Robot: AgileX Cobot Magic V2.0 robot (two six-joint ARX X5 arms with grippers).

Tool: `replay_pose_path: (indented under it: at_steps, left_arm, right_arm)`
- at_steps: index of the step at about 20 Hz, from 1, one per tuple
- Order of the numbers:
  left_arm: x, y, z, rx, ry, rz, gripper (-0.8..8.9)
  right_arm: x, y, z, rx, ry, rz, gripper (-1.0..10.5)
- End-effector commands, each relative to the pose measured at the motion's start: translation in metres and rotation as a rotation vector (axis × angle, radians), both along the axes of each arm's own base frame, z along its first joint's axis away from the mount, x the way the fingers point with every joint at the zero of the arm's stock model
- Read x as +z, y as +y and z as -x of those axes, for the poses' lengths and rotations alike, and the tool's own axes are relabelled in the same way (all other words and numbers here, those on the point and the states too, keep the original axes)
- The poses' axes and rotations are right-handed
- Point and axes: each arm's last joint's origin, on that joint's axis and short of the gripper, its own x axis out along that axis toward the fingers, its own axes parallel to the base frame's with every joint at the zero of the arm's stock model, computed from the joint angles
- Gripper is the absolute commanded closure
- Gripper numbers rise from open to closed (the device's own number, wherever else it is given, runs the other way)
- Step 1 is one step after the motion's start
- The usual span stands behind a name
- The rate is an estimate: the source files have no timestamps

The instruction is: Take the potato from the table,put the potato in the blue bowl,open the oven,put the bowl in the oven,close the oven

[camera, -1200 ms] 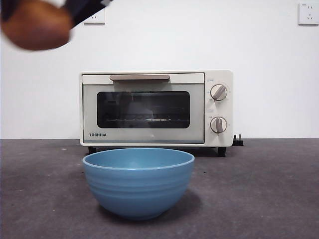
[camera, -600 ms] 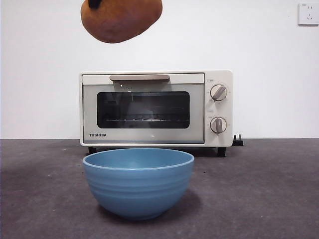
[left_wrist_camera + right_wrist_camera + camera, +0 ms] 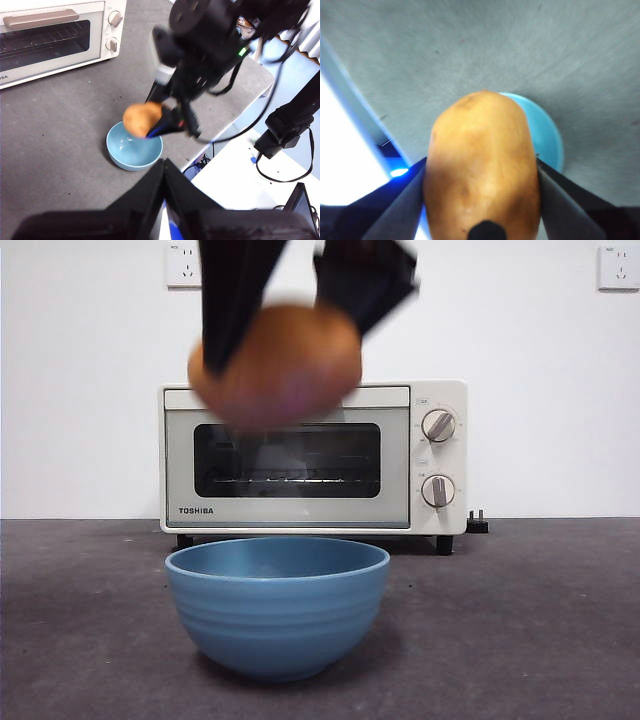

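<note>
Gripping the potato [image 3: 482, 165], the right gripper [image 3: 290, 335] has one black jaw pressed on each flank, spread only as wide as the tuber's middle. Front view: gripper comes down from the top edge, jaws motion-blurred, potato hanging in the air above the blue bowl [image 3: 278, 605] and in front of the upper part of the oven [image 3: 313, 457] door. No contact between potato and bowl. Left wrist view confirms this: potato [image 3: 142, 119] sits over the bowl [image 3: 134, 152], held by the right gripper [image 3: 167, 122] under its bulky black wrist.

Left gripper [image 3: 164, 172]: jaws together, tips meeting in a point, nothing between them. It hangs high, well apart from the bowl.

Materials:
- Potato: smooth orange-brown skin, rounded oblong, a few darker flecks, narrower than the bowl's mouth.
- Bowl: matte mid-blue, round, deep, faint horizontal ridges on the outside, narrow base; stands upright on the table [image 3: 540, 630] in front of the oven. In the right wrist view its rim [image 3: 551, 137] shows beyond the potato.
- Table: dark grey, matte, slightly mottled.
- Oven: cream-white body, dark glass door shut, beige bar handle [image 3: 280, 396] along the top, two round knobs [image 3: 438, 458] at the right, wire rack visible through the glass.
</note>
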Motion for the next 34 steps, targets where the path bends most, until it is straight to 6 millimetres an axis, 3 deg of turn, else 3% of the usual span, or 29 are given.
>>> replay_pose_path:
  at_steps: [1,4,12,21,27,34]
  left_arm:
    - [0.000,0.001,0.002,-0.002,-0.004,0.009,8.19]
    - [0.000,0.001,0.002,-0.002,-0.004,0.008,8.19]
    - [0.000,0.001,0.002,-0.023,-0.014,0.004,8.19]
    - [0.000,0.003,-0.001,0.080,-0.047,-0.057,8.19]
    - [0.000,0.003,-0.002,0.107,-0.057,-0.075,8.19]
    - [0.000,0.001,-0.006,0.092,-0.066,-0.102,8.19]
  right_arm:
    - [-0.026,0.007,-0.004,-0.035,0.017,-0.028,9.6]
    - [-0.044,0.005,-0.010,-0.111,0.038,-0.051,9.6]
    - [-0.053,-0.008,-0.032,-0.162,0.102,-0.054,9.6]
    - [-0.076,-0.002,-0.038,-0.172,0.153,0.007,9.4]
    - [-0.082,-0.001,-0.039,-0.187,0.178,0.018,6.2]
    - [-0.082,0.000,-0.038,-0.184,0.193,0.014,5.8]
